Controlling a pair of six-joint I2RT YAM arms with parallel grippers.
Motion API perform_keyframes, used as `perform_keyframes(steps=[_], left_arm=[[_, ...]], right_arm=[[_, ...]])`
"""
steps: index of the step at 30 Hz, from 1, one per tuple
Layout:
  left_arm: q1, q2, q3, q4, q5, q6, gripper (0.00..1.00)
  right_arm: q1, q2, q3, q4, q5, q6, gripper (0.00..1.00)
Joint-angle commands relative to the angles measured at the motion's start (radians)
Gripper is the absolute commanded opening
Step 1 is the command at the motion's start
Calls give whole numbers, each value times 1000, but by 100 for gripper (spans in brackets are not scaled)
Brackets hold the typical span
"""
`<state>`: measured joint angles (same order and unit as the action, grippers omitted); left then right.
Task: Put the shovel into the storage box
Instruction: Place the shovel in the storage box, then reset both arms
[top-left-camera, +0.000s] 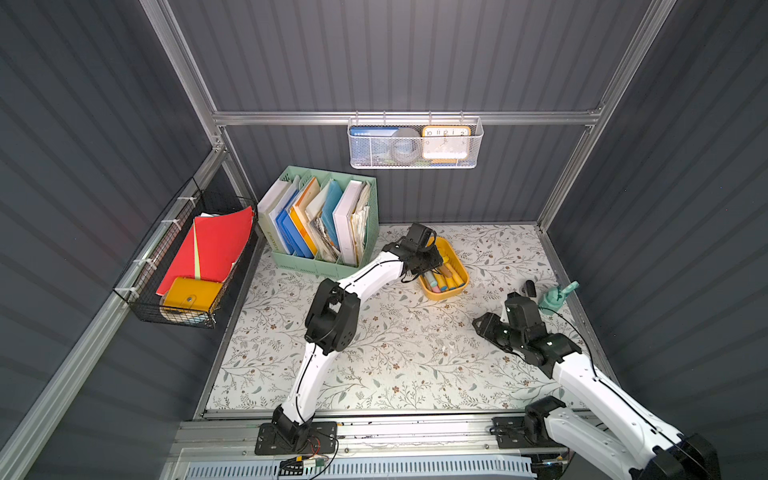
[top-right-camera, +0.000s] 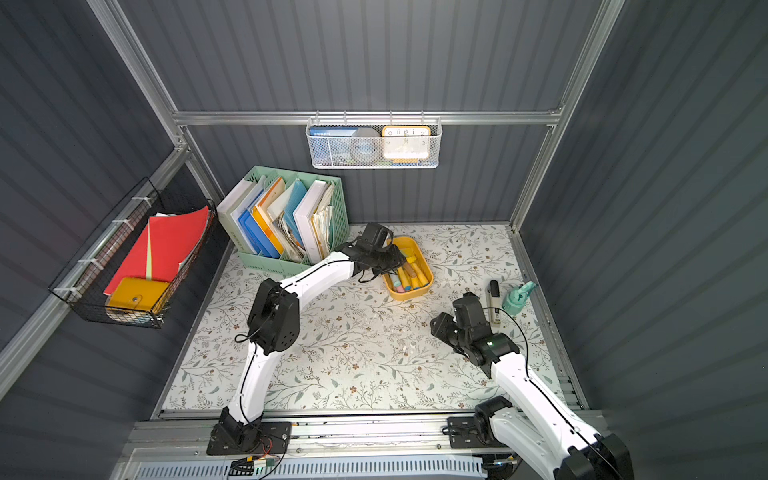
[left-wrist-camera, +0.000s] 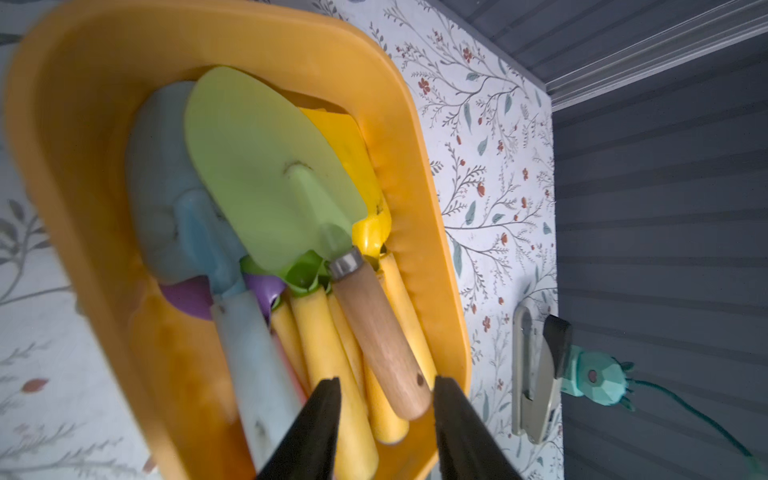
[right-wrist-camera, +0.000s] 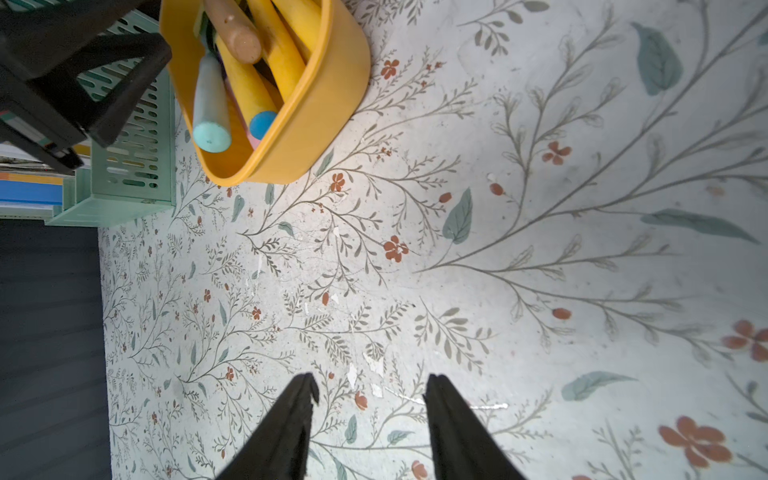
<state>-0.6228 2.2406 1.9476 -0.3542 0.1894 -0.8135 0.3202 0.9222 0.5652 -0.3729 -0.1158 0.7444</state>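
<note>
Now 1 wood-handled shovel (left-wrist-camera: 274, 166), 1 storage box (left-wrist-camera: 415, 249)

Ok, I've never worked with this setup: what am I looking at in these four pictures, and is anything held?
Two white robot arms, the left arm and the right arm, are bolted at the near edge of a flower-patterned table. Both top views come from one camera head looking down on everything. The other two come from a camera on each wrist, looking past that arm's black pincer. On the table sit a yellow storage box of toy shovels and a mint-green file organiser. The left pincer is above the box, jaws apart either side of the wooden handle of the green shovel; the shovel lies on the pile, not gripped. The right pincer is open over bare table, holding nothing.
</note>
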Motion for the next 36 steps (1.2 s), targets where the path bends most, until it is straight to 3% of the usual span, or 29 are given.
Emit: perform_keyframes(steps=[1,5,8,9,11,12,13,14,21,27,30,36], left_arm=[[1,-154,-90,52,-21,94,46],[4,-300,-259,67,-82,158,56],[9,-419,-390,61,-173,186,70],[14,-460,-439,68,-202,193,76],[27,-534,-519,83,-249,210,99],[35,-567,-573,79,-280,218,100],[43,-595,-599,72,-307,222,100],[54,-625,-628,63,-338,231,100],[186,-822,-824,90,-476,296,100],[384,-905,-997,254,-541,412,100],[500,-897,-1044,311,-539,453,100],[625,-862,-1179,538,-627,540,100]], right_arm=[[-3,35,81,-23,-25,-73,52],[-1,82,147,-14,-10,-104,58],[-1,128,198,-18,22,-128,60],[-1,145,215,-20,37,-136,60],[-1,171,247,-21,63,-150,61],[0,185,262,-20,79,-159,62],[-1,196,275,-20,97,-164,93],[-1,208,290,-19,117,-172,99],[-1,243,341,8,326,-226,99],[-1,226,229,203,574,-331,99],[-1,231,113,401,673,-421,99],[-5,331,68,469,846,-479,99]])
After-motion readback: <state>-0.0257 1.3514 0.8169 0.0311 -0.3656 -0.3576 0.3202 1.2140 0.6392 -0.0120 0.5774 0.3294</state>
